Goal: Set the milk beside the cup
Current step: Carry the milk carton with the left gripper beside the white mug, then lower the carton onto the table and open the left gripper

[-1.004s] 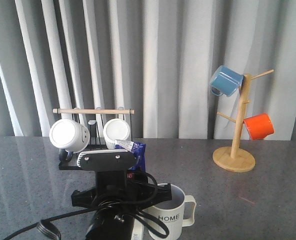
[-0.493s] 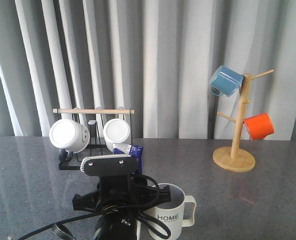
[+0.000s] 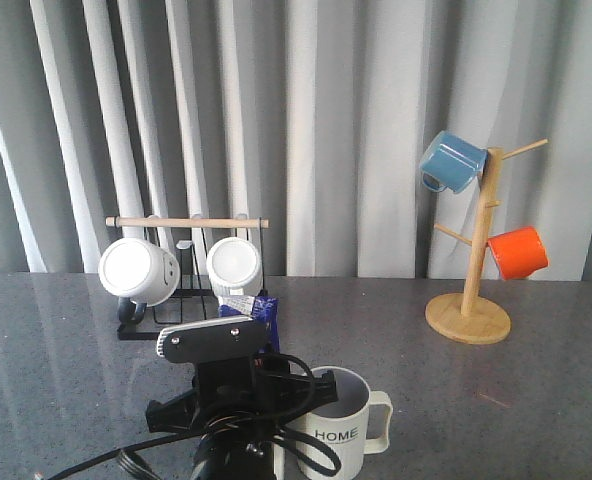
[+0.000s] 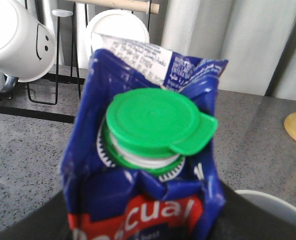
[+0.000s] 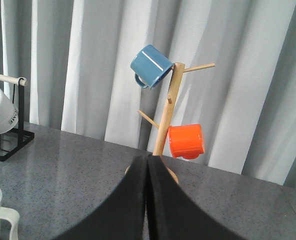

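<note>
- Two arms on my rig; only the left arm [image 3: 221, 400] shows in my front view, low in the middle, close to the camera.
- My left gripper [image 4: 143, 232] grips the milk [image 4: 148, 150] low on its body; dark pads sit against both sides of the carton at the bottom of the wrist picture, so I read it as clamped on the carton.
- From the front, only the carton's blue top and white gable seam [image 3: 248, 305] peek above the arm, roughly upright, just left of the cup [image 3: 338, 425].
- The green cap [image 4: 153, 122] faces my left wrist camera, with the red band [image 4: 138, 225] below it.
- I cannot tell whether the carton's base touches the table [image 3: 536, 400]; the arm hides it.
- The cup stands upright on the table near the front edge, handle to the right, "HOME" facing me.
- My right gripper [image 5: 147, 200] has its two dark fingers pressed together with only a thin seam between them, holding nothing.
- Behind the arm, a black rack [image 3: 146, 325] with a wooden bar carries two white mugs [image 3: 138, 270] on their sides.
- Far right, a wooden mug tree [image 3: 471, 300] holds a blue mug [image 3: 452, 162] up high and an orange mug [image 3: 517, 252] lower down.
- Grey curtains [image 3: 326, 120] fill the back.
</note>
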Tool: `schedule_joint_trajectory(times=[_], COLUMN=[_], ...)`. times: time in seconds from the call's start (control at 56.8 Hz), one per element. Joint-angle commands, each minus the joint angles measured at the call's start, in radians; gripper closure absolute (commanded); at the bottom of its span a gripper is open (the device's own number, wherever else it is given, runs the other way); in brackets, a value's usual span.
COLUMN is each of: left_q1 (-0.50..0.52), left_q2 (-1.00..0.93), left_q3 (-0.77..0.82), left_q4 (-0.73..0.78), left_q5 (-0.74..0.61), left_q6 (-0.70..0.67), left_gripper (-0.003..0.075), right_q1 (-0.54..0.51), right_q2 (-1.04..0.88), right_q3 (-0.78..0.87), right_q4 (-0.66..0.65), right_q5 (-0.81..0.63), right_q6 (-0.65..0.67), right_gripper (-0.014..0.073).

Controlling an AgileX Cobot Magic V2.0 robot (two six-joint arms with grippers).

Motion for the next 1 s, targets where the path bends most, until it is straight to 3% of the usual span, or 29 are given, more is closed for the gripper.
schedule_joint_trajectory(times=[0.0,0.37,0.493,0.704,0.757,0.986], left_q1=[0.001,0.001,0.001,0.001,0.001,-0.003], left_q2=[-0.041,-0.043,-0.044,-0.044,-0.044,-0.087], left_q3=[-0.028,-0.028,-0.028,-0.028,-0.028,-0.028], left_q4=[0.038,0.041,0.039,0.03,0.029,0.03], left_q5=[-0.029,-0.013,-0.005,-0.005,-0.011,-0.021], left_q6=[-0.01,-0.004,0.025,0.074,0.105,0.133], left_gripper=[0.0717,0.0689,0.054,0.006,-0.0016,0.0003], right_q1=[-0.009,-0.009,-0.009,-0.009,-0.009,-0.009], right_q2=[-0.005,-0.005,-0.005,-0.005,-0.005,-0.005], right_q3=[-0.032,-0.032,-0.032,-0.032,-0.032,-0.032], right_q4=[-0.011,-0.011,-0.011,-0.011,-0.011,-0.011], right_q5=[-0.072,-0.072,-0.072,-0.072,-0.072,-0.072], right_q6=[-0.003,-0.003,-0.003,-0.003,-0.003,-0.003], right_gripper=[0.0602,0.0602,0.0602,0.0602,0.0602,0.0602])
